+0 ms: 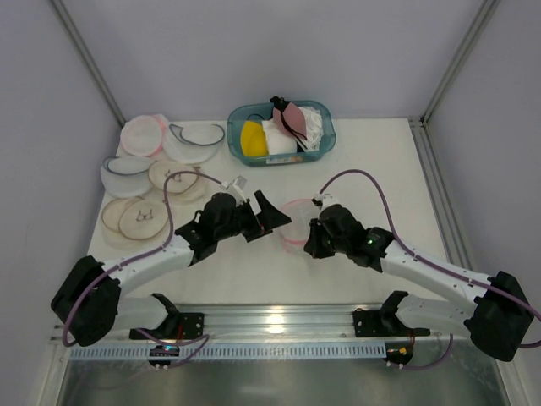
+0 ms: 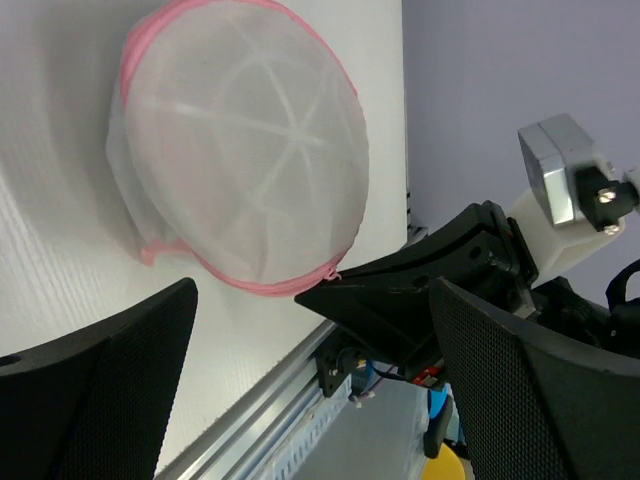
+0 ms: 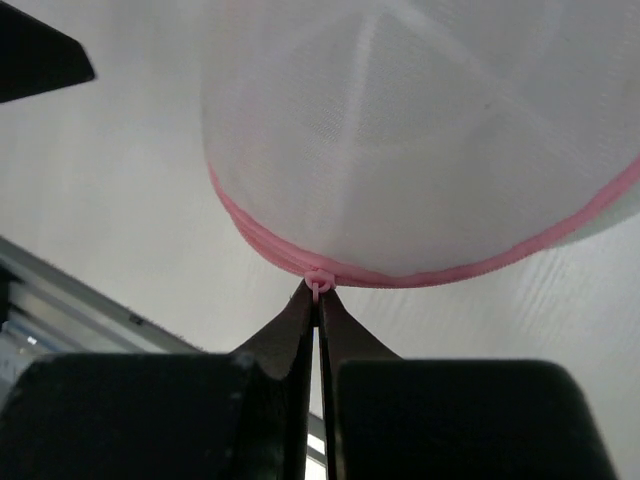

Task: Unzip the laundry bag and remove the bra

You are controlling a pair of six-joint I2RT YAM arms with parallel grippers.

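The laundry bag (image 1: 294, 218), a round white mesh pouch with a pink zipper rim, is held up between my two grippers. It also shows in the left wrist view (image 2: 240, 150) and the right wrist view (image 3: 430, 130). My right gripper (image 1: 309, 239) (image 3: 318, 300) is shut on the pink zipper pull (image 3: 318, 283) at the bag's near rim. My left gripper (image 1: 270, 222) (image 2: 312, 290) is open just left of the bag and holds nothing. The bra is hidden; only pale white shows through the mesh.
A teal basket (image 1: 324, 145) at the back holds a yellow bra (image 1: 252, 138), a mauve bra (image 1: 296, 118) and white cloth. Other mesh pouches (image 1: 141, 135) (image 1: 196, 139) and beige discs (image 1: 139, 218) lie at the back left. A metal rail (image 1: 270, 326) runs along the near edge.
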